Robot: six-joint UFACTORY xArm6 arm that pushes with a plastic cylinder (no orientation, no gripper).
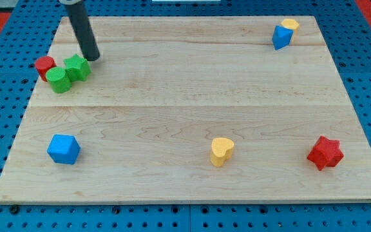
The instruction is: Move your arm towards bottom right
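My rod (pixel 82 29) comes down from the view's top left, leaning slightly so its lower end sits further toward the view's right than its upper part. My tip (pixel 93 58) rests on the table (pixel 192 116) just beside the green star block (pixel 77 67), at that block's upper right, very close to it or touching; I cannot tell which. The tool is a bare rod with nothing to clench, and it grasps no block. Against the green star block's lower left sits a green round block (pixel 58 80), and beyond that, toward the view's left, a red round block (pixel 44 66). Far from the green star block, at the view's bottom right, lies a red star block (pixel 325 153).
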